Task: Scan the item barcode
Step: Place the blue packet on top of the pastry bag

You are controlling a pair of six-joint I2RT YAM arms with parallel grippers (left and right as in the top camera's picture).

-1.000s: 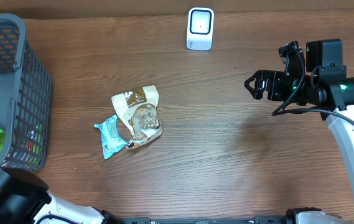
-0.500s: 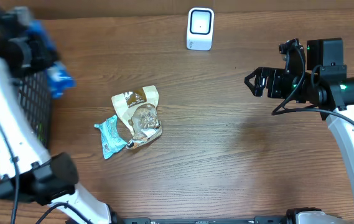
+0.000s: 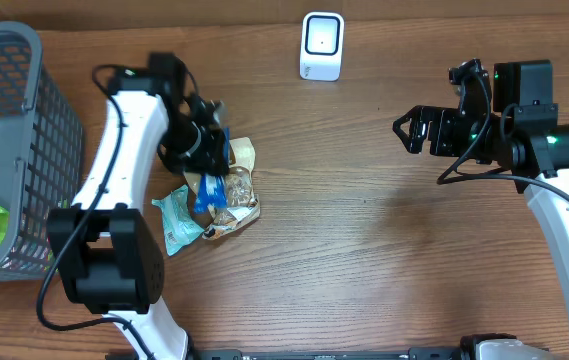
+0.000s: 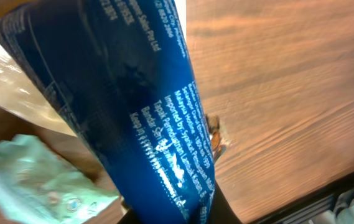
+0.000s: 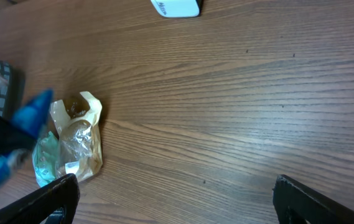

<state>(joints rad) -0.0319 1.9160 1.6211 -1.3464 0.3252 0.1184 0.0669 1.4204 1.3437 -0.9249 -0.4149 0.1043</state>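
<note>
**Overhead.** My left gripper (image 3: 207, 158) is just starting to open on the blue packet (image 3: 208, 186), which hangs below it over a tan bag (image 3: 236, 192) and a teal pack (image 3: 175, 221). The scanner (image 3: 322, 46) stands ahead and to the gripper's right, well apart. I judge the barcode side should be turned flat toward its window. My right gripper (image 3: 412, 135) gapes wide, empty. The basket (image 3: 26, 95) lies to the left gripper's left.

**Left wrist.** The packet fills the view with fine print; I can pick out no barcode.

**Right wrist.** Bare wooden table (image 5: 239, 112) runs from my fingers (image 5: 52, 198) out to the scanner, giving ample room.
</note>
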